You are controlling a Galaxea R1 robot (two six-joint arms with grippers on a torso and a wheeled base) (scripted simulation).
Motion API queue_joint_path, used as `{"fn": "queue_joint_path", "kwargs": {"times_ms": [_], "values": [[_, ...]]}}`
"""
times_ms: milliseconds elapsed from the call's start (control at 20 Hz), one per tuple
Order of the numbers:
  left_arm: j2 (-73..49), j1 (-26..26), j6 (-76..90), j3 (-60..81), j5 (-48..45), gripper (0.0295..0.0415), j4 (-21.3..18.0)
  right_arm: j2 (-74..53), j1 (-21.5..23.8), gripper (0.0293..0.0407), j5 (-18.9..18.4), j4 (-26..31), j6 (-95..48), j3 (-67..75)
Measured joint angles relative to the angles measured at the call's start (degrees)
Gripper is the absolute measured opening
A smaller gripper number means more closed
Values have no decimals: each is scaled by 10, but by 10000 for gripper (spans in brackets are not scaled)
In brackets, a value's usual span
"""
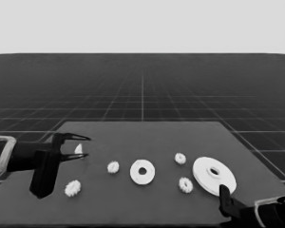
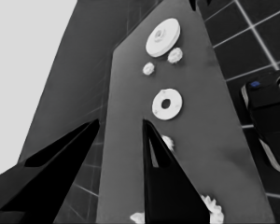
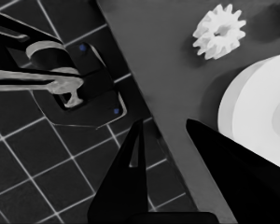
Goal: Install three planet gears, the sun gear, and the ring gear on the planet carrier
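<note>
- Right gripper (image 1: 224, 191) waits at the table's (image 1: 147, 209) near right corner, its two fingers spread apart and holding nothing.
- Just beside its fingertips lies the larger round part (image 1: 214, 175), flat on the table.
- Farther off toward the left gripper, near the table's middle, lies the smaller round part (image 1: 142, 172), bare, with no gear on it.
- Left gripper (image 1: 88, 146) hangs over the table's left end, fingers apart, gripping nothing.
- Four small gears lie loose: two (image 1: 185, 185) (image 1: 180, 158) near the larger round part, two (image 1: 113, 166) (image 1: 72, 188) nearer the left gripper.
- On the table below the left gripper sits a thin white piece (image 1: 78, 149), unheld.
</note>
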Motion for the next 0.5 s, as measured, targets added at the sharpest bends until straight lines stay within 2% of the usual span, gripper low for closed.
{"fn": "queue_joint_path", "kwargs": {"times_ms": [50,100,150,200,250,300,350,400,450,500], "values": [[-2,40,-1,41,28,295,-42,8,-31,293,13,43,-2,30],[-1,26,-1,25,17,297,-25,5,-19,308,8,26,-1,17],[-1,16,-1,14,10,314,-15,3,-13,337,4,15,-1,9],[-1,11,0,9,6,347,-9,1,-9,368,3,9,0,4],[152,139,-279,-24,250,377,268,1,-6,380,1,5,0,2],[322,180,-565,-125,497,398,269,0,-5,383,1,3,0,0],[408,183,-761,-260,545,403,140,0,-4,384,0,2,0,0],[447,184,-842,-373,522,396,48,0,-4,384,0,1,0,-1],[470,187,-872,-452,502,390,-7,0,-4,385,0,1,0,-1],[485,189,-882,-505,490,387,-41,0,-3,385,0,1,0,-1]]}}
